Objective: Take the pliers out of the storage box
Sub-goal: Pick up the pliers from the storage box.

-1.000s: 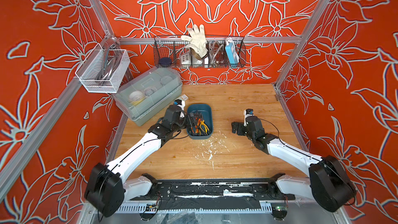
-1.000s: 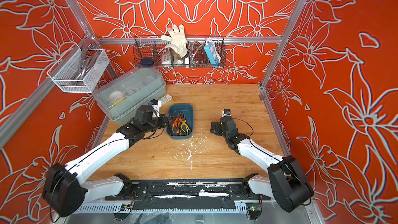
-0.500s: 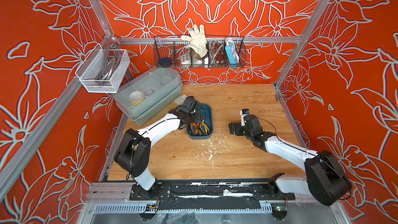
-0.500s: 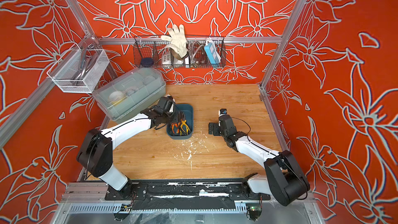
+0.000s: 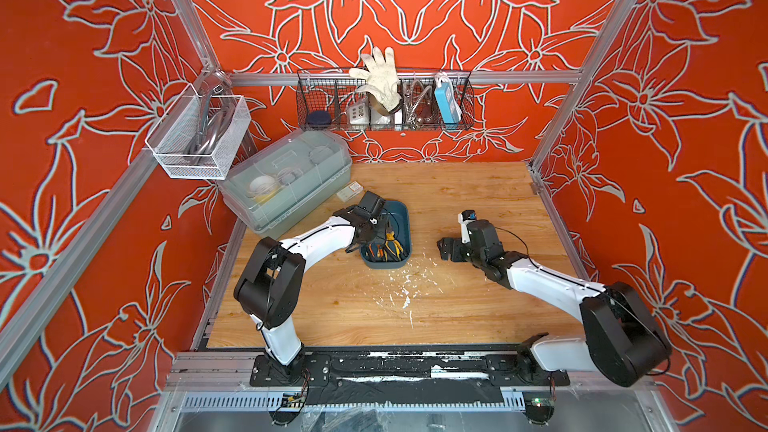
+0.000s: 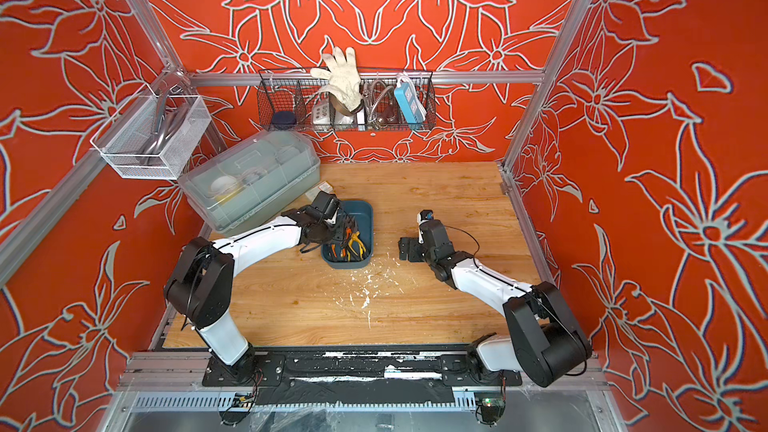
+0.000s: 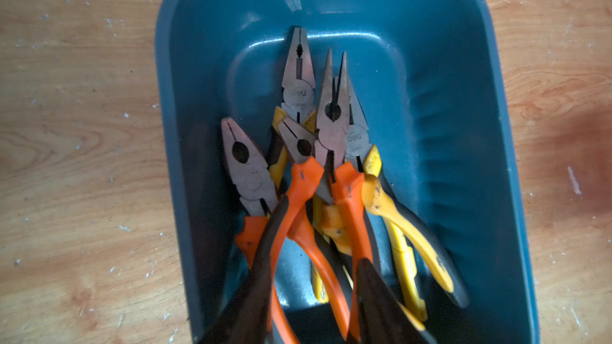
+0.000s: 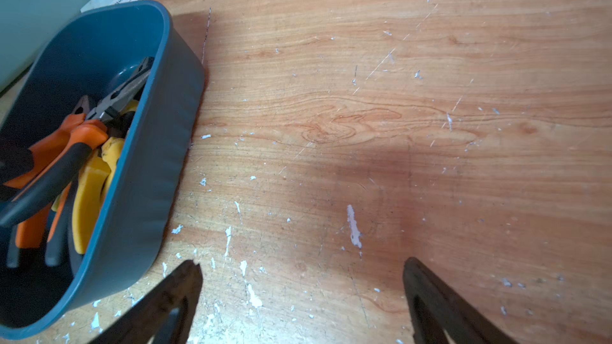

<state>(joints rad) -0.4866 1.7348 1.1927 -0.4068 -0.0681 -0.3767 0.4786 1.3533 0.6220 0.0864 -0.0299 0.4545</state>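
While pliers taper, storage box is rounded.

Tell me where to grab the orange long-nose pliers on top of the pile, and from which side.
Probably by their two orange handles, just behind the pivot, straight down from above. The long-nose pliers lie on top of the other pliers in the storage box, handles spread in a narrow V that a pinch can close. The left gripper straddles them.

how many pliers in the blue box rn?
5, all in the storage box: orange-handled combination pliers along one wall, yellow-handled combination pliers, a small cutter, orange-handled long-nose pliers on top, yellow-handled long-nose pliers partly beneath them. Another could be hidden underneath.
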